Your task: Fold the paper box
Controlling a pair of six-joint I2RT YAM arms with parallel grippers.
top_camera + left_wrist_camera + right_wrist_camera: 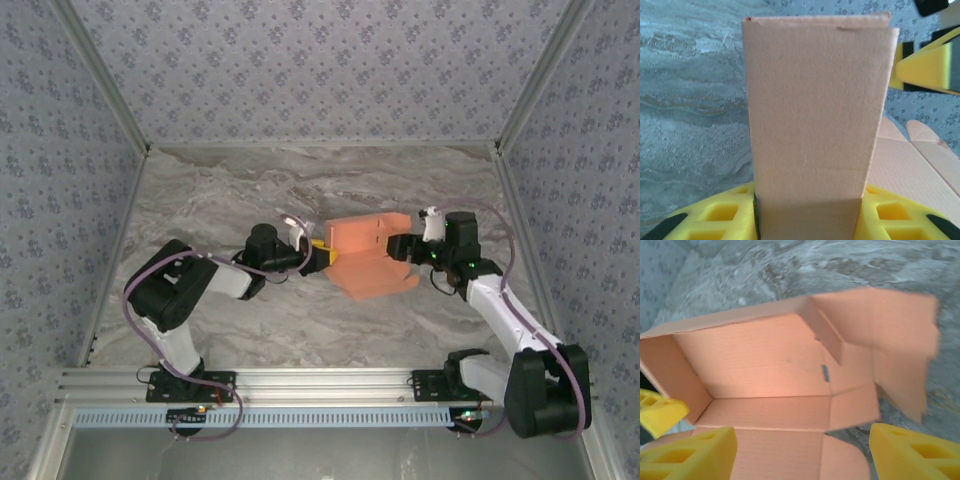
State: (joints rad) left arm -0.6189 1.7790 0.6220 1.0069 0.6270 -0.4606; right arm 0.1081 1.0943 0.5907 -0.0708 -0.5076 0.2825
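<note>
- The paper box [365, 250] stands half-formed in the middle of the table [250, 190].
- The left gripper [320, 253] is clamped on its left end wall. The right gripper [400, 245] stands with fingers apart at the right end, holding nothing.
- Risk, I think: held at one end only, the walls may spring flat or twist.
- Thin, matte, salmon-orange cardboard with sharp creases and rounded flaps.

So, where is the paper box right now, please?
In the top view the paper box sits mid-table, its left end clamped by the left gripper, the right gripper beside it.
</note>
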